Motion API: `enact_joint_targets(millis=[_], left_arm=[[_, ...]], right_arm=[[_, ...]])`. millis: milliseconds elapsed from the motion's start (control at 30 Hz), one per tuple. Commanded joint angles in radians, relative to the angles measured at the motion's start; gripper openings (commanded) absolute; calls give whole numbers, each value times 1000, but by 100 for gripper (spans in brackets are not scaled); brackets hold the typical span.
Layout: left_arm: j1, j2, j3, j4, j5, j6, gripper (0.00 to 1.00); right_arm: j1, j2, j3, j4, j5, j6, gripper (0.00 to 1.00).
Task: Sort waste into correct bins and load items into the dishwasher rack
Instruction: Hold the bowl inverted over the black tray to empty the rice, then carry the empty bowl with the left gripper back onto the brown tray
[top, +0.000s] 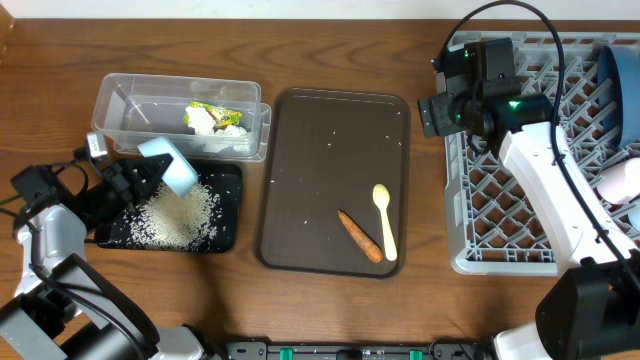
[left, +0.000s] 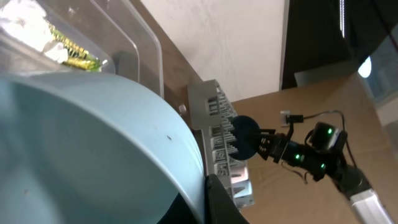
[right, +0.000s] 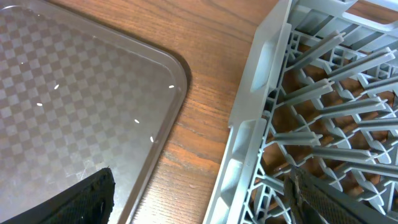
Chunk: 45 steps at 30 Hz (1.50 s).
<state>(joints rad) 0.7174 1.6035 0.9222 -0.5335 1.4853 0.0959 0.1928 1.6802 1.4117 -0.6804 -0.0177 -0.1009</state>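
Left hand (top: 150, 172) clamps light blue cup (top: 177, 168) above black tray (top: 228, 190). Right hand (top: 437, 112) spread wide at rack (top: 470, 262) edge. Wrapper (top: 210, 110) print unreadable.

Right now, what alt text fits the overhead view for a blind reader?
The left gripper holds a light blue cup tipped over the black tray, where rice lies. Wrappers sit in the clear tub; a carrot and spoon lie on the brown tray; the right gripper hangs open above the grey rack.
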Motion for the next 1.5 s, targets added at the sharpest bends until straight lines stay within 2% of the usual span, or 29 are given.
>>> enact_joint_targets(millis=[0, 233, 400, 667, 833, 1000, 1333, 1467], left_arm=[[-2, -18, 0, 1, -20, -68, 6], [-42, -100, 4, -3, -208, -147, 6], [-148, -234, 18, -2, -402, -212, 6], [-484, -360, 20, 67, -759, -242, 6], [-734, -332, 20, 196, -951, -245, 6], [-943, -246, 20, 370, -1200, -282, 6], [-1143, 60, 20, 736, -1228, -282, 6], [-1202, 130, 20, 798, -1229, -282, 6]], right_arm=[[-11, 9, -2, 0, 11, 18, 87], [-11, 9, -2, -1, 11, 18, 87], [-11, 9, -2, -1, 11, 18, 87], [-11, 9, -2, -5, 16, 19, 85], [-11, 9, -2, -24, 130, 120, 84], [-11, 9, -2, -45, 166, 143, 84], [-12, 9, -2, -72, 171, 161, 85], [-12, 9, -2, -76, 171, 160, 86]])
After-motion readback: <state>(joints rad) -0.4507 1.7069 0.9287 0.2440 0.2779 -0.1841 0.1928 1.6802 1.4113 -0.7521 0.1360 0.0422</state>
